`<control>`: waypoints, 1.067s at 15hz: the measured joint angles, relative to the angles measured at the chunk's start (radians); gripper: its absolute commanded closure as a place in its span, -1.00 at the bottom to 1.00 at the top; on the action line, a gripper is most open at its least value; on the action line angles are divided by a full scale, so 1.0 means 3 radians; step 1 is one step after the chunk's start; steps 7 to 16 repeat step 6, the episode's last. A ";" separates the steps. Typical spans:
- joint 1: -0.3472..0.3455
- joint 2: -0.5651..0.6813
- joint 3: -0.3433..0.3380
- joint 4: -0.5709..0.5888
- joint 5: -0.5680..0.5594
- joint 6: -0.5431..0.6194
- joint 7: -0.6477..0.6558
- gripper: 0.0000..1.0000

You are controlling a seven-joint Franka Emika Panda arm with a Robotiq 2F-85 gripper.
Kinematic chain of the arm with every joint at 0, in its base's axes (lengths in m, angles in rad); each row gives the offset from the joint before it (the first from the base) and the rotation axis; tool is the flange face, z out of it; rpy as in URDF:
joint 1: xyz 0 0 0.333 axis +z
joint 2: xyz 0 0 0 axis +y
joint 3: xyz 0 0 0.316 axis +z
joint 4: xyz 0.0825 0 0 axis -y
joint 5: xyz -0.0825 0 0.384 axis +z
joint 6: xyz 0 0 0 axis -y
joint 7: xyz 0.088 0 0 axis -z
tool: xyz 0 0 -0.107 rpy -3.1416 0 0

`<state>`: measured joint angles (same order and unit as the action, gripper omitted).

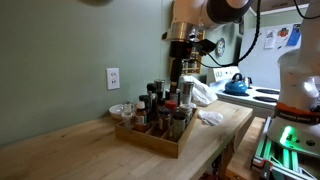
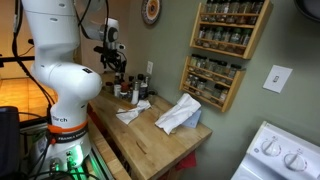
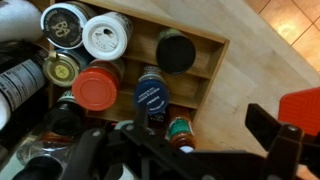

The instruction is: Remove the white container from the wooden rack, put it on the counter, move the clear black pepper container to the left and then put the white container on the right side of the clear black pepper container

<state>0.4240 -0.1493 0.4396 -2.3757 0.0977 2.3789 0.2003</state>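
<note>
Spread wide and pinching nothing, the tool (image 3: 178, 150) hangs above the wooden rack (image 3: 215, 60) on the surface (image 3: 270, 70); the white container (image 3: 105, 37), round white lid, stands inside among dark-capped bottles (image 3: 175, 50).

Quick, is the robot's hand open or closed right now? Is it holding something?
Hand: open, holding nothing, above the spice bottles.
</note>
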 measured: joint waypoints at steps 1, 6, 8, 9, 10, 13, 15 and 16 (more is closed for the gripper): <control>0.0017 -0.0005 0.0000 0.0064 0.0044 -0.0155 -0.0112 -1.00; 0.0034 -0.0037 -0.0001 0.0367 0.0086 -0.0962 -0.0306 -1.00; 0.0034 -0.0037 -0.0001 0.0367 0.0086 -0.0962 -0.0306 -1.00; 0.0034 -0.0037 -0.0001 0.0367 0.0086 -0.0962 -0.0306 -1.00; 0.0034 -0.0037 -0.0001 0.0367 0.0086 -0.0962 -0.0306 -1.00; 0.0034 -0.0037 -0.0001 0.0367 0.0086 -0.0962 -0.0306 -1.00; 0.0034 -0.0037 -0.0001 0.0367 0.0086 -0.0962 -0.0306 -1.00; 0.0034 -0.0037 -0.0001 0.0367 0.0086 -0.0962 -0.0306 -1.00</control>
